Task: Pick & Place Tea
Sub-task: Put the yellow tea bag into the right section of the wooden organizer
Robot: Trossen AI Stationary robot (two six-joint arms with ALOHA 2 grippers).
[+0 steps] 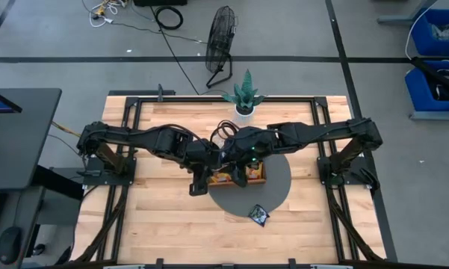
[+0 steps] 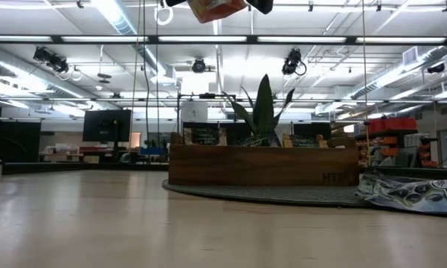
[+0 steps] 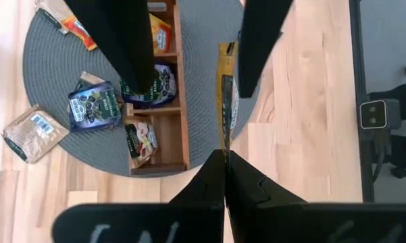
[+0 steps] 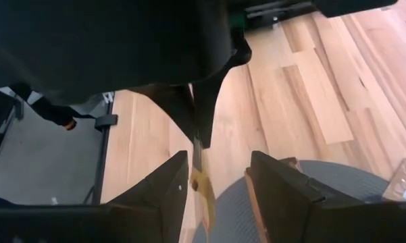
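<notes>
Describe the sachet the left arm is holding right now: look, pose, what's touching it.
The orange-yellow sachet is a thin flat packet seen edge-on in the left wrist view, with small print on its side. The left gripper is shut on one edge, so it hangs in the air above the table, beside the wooden tray rather than in it. The right gripper has its open fingers on either side of the sachet's other end; whether they touch it is unclear.

One orange-yellow tea sachet (image 3: 225,101) hangs edge-on at the centre of the left wrist view, pinched at its lower end. In that view's upper left, more sachets lie flat: an orange one (image 3: 78,30) near the top edge, a dark blue one (image 3: 93,106), and a pale one (image 3: 31,131) at the far left. Another dark sachet (image 1: 258,215) lies low in the high view, right of centre.
</notes>
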